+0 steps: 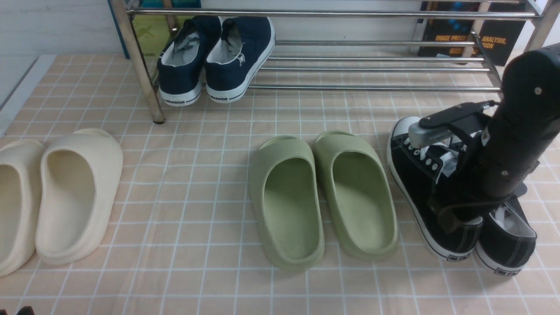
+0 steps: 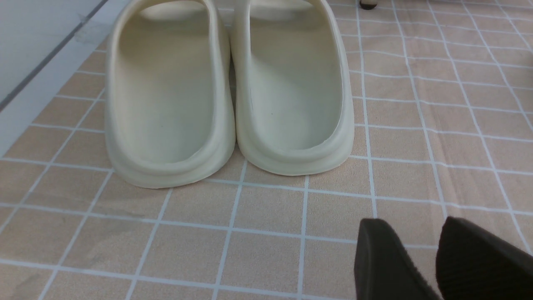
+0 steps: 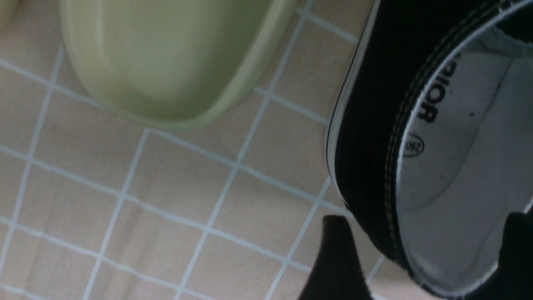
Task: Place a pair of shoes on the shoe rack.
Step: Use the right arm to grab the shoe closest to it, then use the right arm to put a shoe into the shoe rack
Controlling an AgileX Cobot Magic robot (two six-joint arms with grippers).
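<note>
2 black sneakers (image 1: 418, 192) stand near right on the floor (image 1: 210, 183), long axes near-to-far, toes toward the far shoe rack (image 1: 372, 87); the right gripper (image 3: 424, 233), spread, straddles the left one's heel collar.

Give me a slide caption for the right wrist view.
Open right gripper straddles the rim of one black sneaker, one finger on each side of the heel; green slipper alongside.

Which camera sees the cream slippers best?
The left wrist view: both cream slippers sit close, side by side, only toe ends cut off. The front view crops one at its edge. The right wrist view shows none.
</note>
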